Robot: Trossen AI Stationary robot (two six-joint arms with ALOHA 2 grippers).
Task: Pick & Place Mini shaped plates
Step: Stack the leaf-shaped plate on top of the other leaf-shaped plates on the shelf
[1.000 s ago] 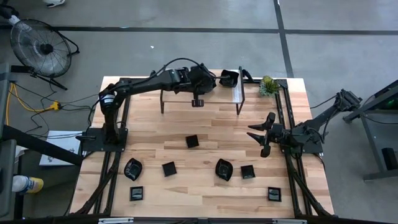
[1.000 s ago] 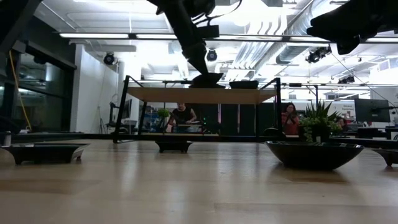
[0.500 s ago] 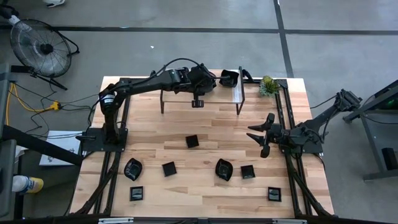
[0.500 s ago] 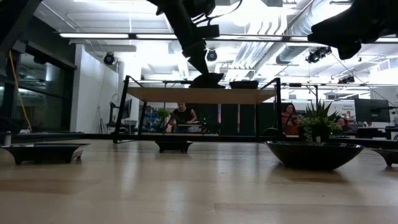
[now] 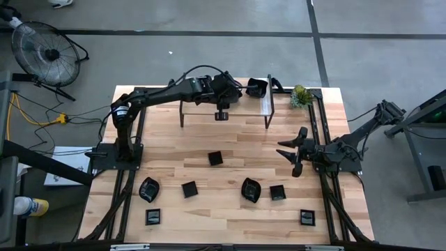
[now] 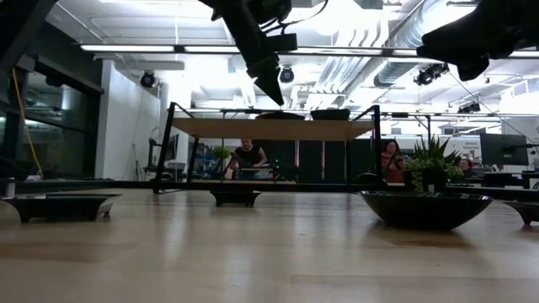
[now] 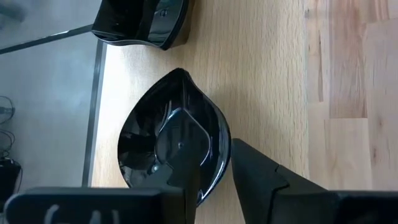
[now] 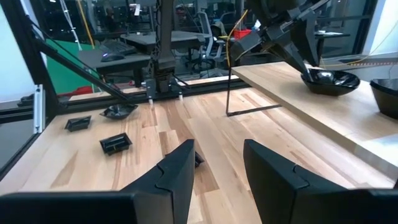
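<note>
A raised wooden shelf (image 5: 244,104) stands at the table's far side. On it rests a leaf-shaped black mini plate (image 7: 168,137), flat on its base, also seen in the low view (image 6: 282,115). My left gripper (image 7: 208,193) hangs open just above its near rim, one finger over the bowl and one outside it, slanting down. A second plate (image 5: 256,87) sits on the shelf beside it. Several more plates lie on the table, among them a square one (image 5: 216,158) and another leaf-shaped one (image 5: 251,189). My right gripper (image 5: 296,150) waits open at the table's right side.
A small green plant (image 5: 301,96) stands at the far right corner, beside the shelf. The shelf's thin metal legs (image 5: 182,115) rise from the table. A square plate lies between the shelf and the row of plates near the front edge. People sit in the room behind.
My left gripper has opened and let go of the leaf-shaped plate without moving away. The plate, which sat tipped up at the fingertips, now lies flat on the shelf.
</note>
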